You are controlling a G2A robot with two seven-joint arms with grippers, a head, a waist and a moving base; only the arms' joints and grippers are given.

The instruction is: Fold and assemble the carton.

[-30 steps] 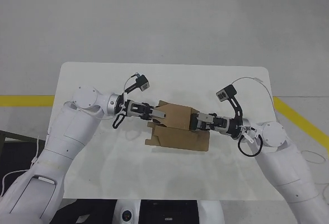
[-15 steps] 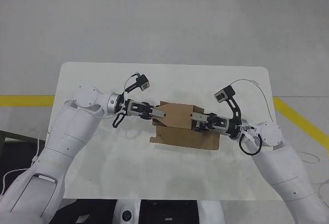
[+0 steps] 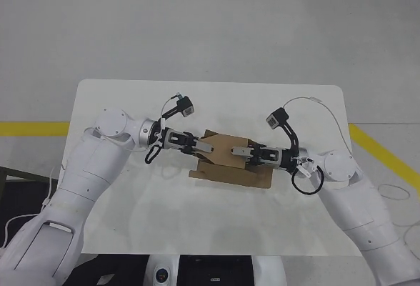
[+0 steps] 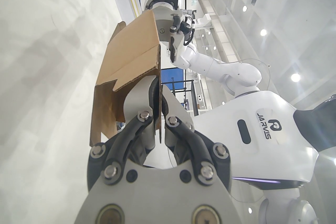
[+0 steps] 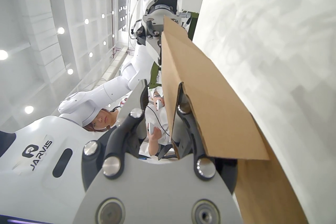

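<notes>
The left gripper (image 3: 204,145) is clamped on the carton (image 3: 228,161). In the left wrist view its two fingers (image 4: 139,96) are pressed together on the raw edge of one brown cardboard panel, with the gripper (image 4: 158,87) meeting that panel end-on. The right gripper (image 3: 240,151) comes in from the opposite end, so the two arms face each other along the carton. In the right wrist view its jaws stand apart and straddle a cardboard wall. One finger (image 5: 141,93) is out in the open with a clear gap to the board, and the other sits on the far side, tucked under a folded flap. The gripper (image 5: 162,93) is therefore not closed on the carton (image 5: 210,109).

Each wrist view also shows the other arm's tool at the far end: the right gripper (image 4: 175,49) beyond the carton (image 4: 131,51), and the left gripper (image 5: 155,49) at the far edge of the board.

The carton is partly opened, with one panel folded up at an angle and loose flaps at both ends. It sits between the grippers at the middle of the white table (image 3: 124,207). I cannot tell whether its lower side touches the tabletop. A yellow line (image 3: 24,129) runs across the floor beside the table.
</notes>
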